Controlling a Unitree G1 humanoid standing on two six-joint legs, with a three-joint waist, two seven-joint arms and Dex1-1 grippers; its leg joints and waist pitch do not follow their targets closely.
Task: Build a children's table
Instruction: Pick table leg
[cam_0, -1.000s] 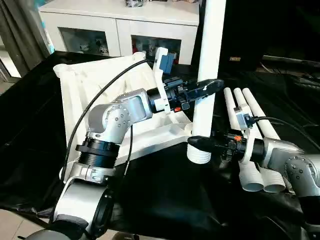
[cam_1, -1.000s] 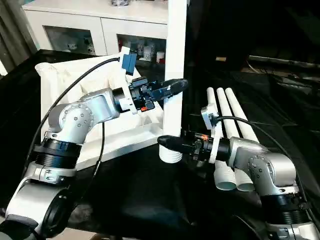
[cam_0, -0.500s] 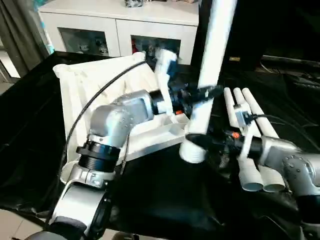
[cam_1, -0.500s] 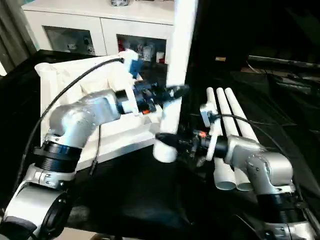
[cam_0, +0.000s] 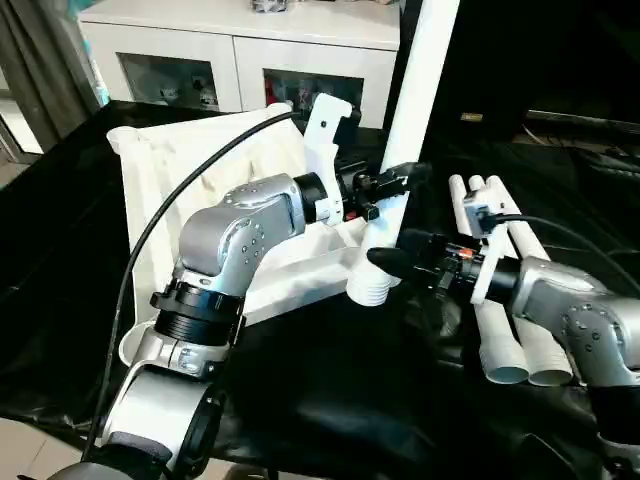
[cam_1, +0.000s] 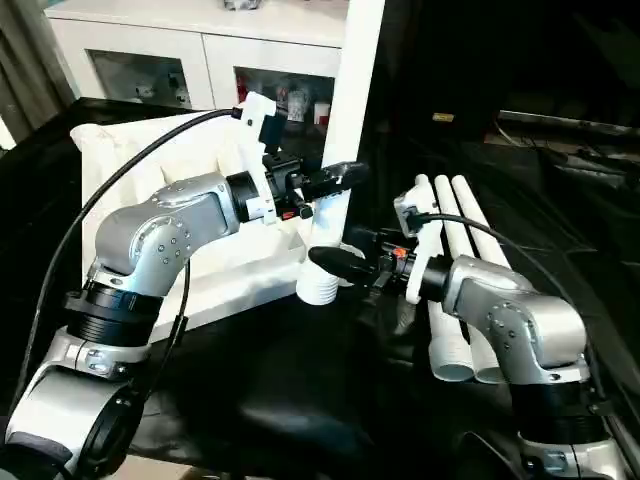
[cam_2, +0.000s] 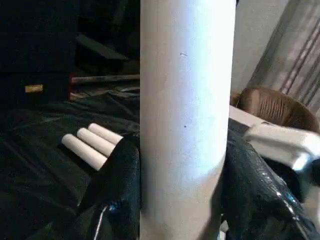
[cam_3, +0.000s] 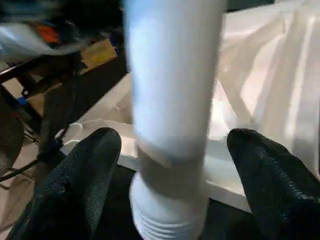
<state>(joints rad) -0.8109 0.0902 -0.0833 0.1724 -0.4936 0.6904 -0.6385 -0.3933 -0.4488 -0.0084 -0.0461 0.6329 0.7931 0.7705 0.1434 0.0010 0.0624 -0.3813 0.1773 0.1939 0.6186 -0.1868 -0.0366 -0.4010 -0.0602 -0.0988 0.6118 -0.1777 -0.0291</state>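
Left gripper (cam_0: 392, 183) clamped on upright table leg (cam_0: 415, 110); right gripper (cam_3: 165, 165) jaws apart, straddling its threaded end just beside tabletop (cam_0: 180, 160). No leg socketed; three legs (cam_0: 495, 260) beyond right gripper.

A black-draped table (cam_0: 330, 400) bears the tabletop (cam_0: 200, 170) (underside up) and three legs (cam_0: 500, 300).

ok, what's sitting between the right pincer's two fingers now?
The held leg: its ribbed lower end stands in the gap of the right pincer, with space either side, as the right wrist view shows. The left pincer clamps the leg higher up.
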